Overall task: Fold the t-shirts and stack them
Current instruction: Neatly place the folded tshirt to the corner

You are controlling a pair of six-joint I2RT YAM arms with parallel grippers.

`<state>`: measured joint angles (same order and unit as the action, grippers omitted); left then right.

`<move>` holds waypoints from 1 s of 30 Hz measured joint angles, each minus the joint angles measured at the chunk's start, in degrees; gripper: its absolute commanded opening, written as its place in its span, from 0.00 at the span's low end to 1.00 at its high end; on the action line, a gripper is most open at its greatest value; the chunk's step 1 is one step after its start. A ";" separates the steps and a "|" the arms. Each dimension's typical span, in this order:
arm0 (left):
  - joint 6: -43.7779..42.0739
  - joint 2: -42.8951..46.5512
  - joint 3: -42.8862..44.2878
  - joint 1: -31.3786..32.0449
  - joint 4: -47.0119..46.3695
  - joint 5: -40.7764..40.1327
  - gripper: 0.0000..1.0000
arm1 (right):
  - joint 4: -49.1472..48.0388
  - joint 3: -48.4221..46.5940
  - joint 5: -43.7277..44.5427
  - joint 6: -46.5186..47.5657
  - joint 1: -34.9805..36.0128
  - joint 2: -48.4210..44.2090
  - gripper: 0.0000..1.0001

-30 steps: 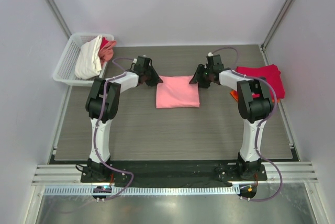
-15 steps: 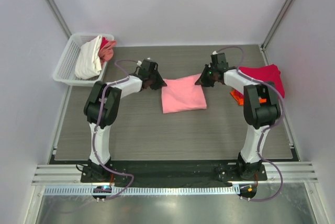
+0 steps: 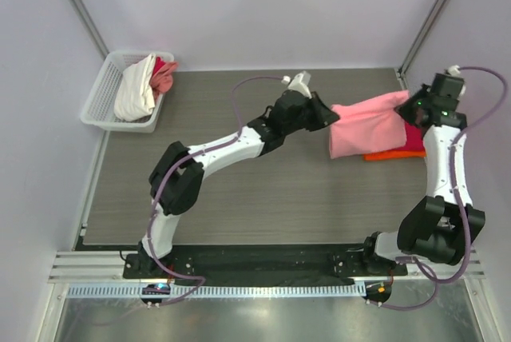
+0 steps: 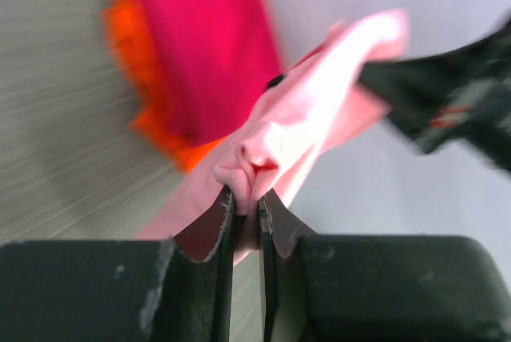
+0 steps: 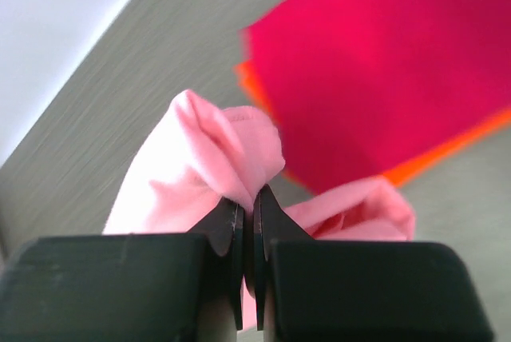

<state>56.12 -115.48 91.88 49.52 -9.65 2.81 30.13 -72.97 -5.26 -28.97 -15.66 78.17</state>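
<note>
While left pincer and right pincer clamp its ends, pink t-shirt hangs bunched over red-orange stack.

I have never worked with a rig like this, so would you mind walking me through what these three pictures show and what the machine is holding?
Two robot arms are bolted at the near edge of the table. The wide picture looks down from above and behind them. The other two come from a camera on each wrist, looking past that arm's own fingers. The left gripper and right gripper each pinch one end of a folded pink t-shirt, holding it between them over a stack at the right: a red shirt on an orange shirt. At the far left, a white basket holds crumpled clothes.
</note>
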 measured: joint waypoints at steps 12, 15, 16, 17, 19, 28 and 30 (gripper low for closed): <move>4.24 -32.74 37.64 4.35 -7.72 1.22 0.00 | 3.69 -2.73 -0.87 0.70 -16.33 8.02 0.01; 5.68 -39.17 43.56 4.09 -7.65 -0.02 0.00 | 3.26 -4.52 -1.09 0.66 -16.31 11.96 0.01; 6.25 -40.13 44.24 4.04 -7.78 -0.33 0.00 | 2.97 -5.14 -1.25 0.63 -16.28 13.09 0.01; 6.69 -40.72 44.35 3.98 -8.04 -0.83 0.00 | 2.86 -5.62 -1.33 0.63 -16.28 13.92 0.01; 7.65 -41.16 44.44 3.96 -8.52 -2.19 0.00 | 2.75 -7.17 -1.42 0.66 -16.28 15.67 0.01; 10.54 -41.35 49.13 4.55 -13.66 -5.07 0.00 | 2.12 -14.75 -1.60 1.31 -16.28 19.80 0.01; 11.19 -41.70 50.82 4.61 -13.70 -6.34 0.00 | 1.92 -16.61 -2.10 1.46 -16.28 21.18 0.01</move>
<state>67.31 -157.18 142.69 54.13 -23.35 -3.53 32.05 -89.58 -7.35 -27.51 -31.94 99.35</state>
